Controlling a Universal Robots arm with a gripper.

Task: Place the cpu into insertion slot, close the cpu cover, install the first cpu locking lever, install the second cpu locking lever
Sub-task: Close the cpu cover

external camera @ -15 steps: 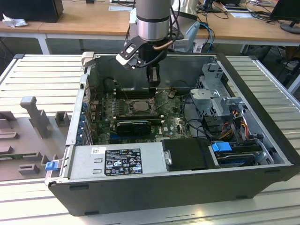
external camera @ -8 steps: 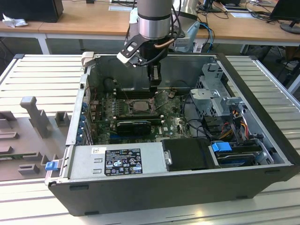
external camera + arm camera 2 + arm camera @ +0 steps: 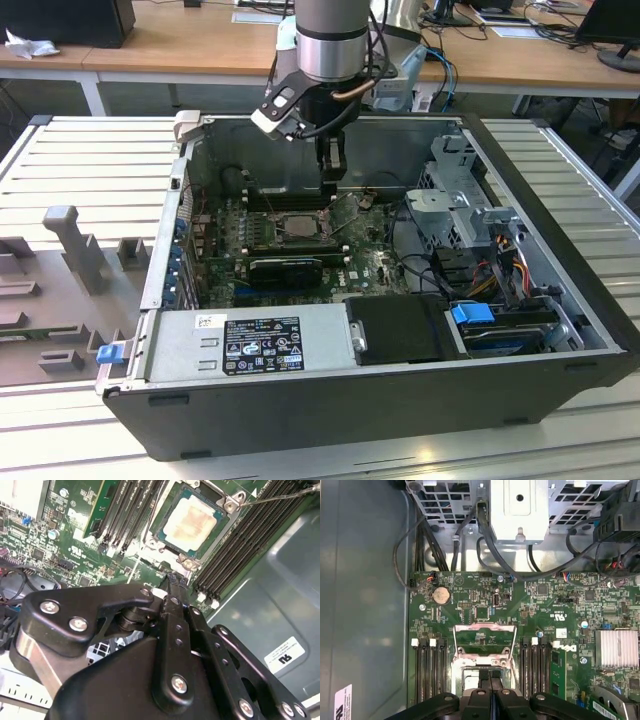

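Pale beige, that's the cpu (image 3: 192, 522) face, and it's sitting flat inside the insertion slot (image 3: 459, 669), so that part looks done. The cpu cover (image 3: 484, 627) isn't closed yet. It's flipped open off one edge of the slot, and you can see green board through its window.

The hand (image 3: 172, 580) is clenched, fingers pressed together with nothing between them. The tips are hovering well above the slot's edge on the cover side, and they're not touching metal. So from the tips the cover lies one way and the cpu the other.

Room is tight. Black memory slots (image 3: 240, 545) flank the slot on both sides, with their long axis running the same way as the line from slot to cover. A thin wire lever (image 3: 270, 497) sticks out loose from a slot corner. Straight above the slot it's open.
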